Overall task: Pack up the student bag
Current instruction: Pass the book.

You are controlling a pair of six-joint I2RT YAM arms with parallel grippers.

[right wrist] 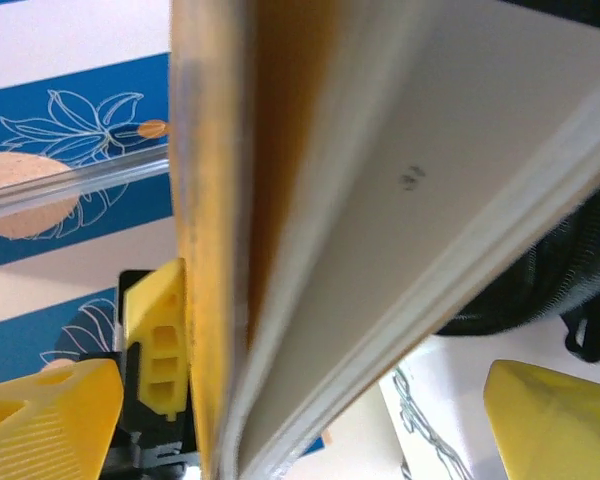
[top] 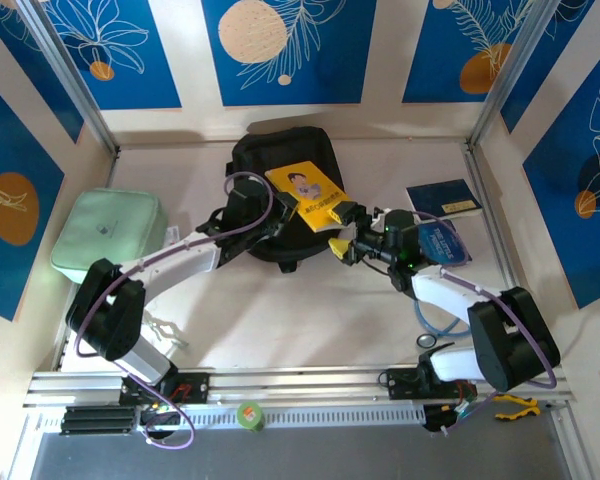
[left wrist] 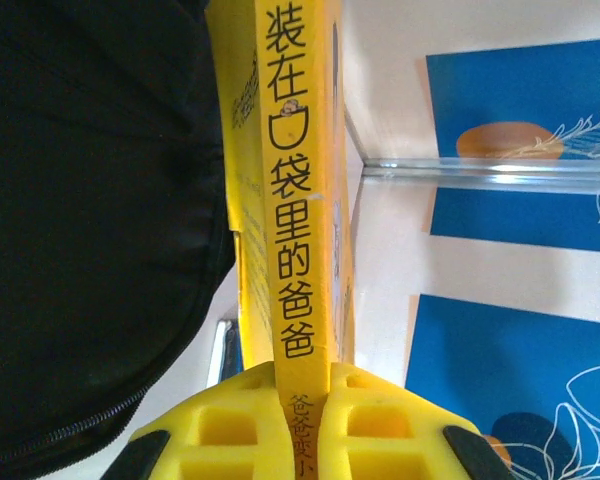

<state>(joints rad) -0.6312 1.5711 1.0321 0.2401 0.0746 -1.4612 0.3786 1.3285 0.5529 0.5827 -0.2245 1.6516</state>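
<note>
The black student bag (top: 270,165) lies at the back centre of the table, and its dark fabric and zipper fill the left of the left wrist view (left wrist: 90,230). A yellow book (top: 308,192) rests tilted over the bag. My left gripper (top: 296,217) is shut on the lower end of the book's spine (left wrist: 298,200), its yellow fingers (left wrist: 230,425) pressed on either side. My right gripper (top: 342,230) is open at the book's near right corner. Its fingers (right wrist: 50,415) stand wide apart, and the book's page edge (right wrist: 380,210) passes between them without contact.
A pale mint-green bag (top: 108,235) sits at the left. Two blue books (top: 445,197) (top: 443,243) lie right of the right gripper. A cable loop (top: 435,325) lies near the right arm's base. A small metal item (top: 165,330) lies by the left base, and a green tape roll (top: 250,413) sits on the front rail.
</note>
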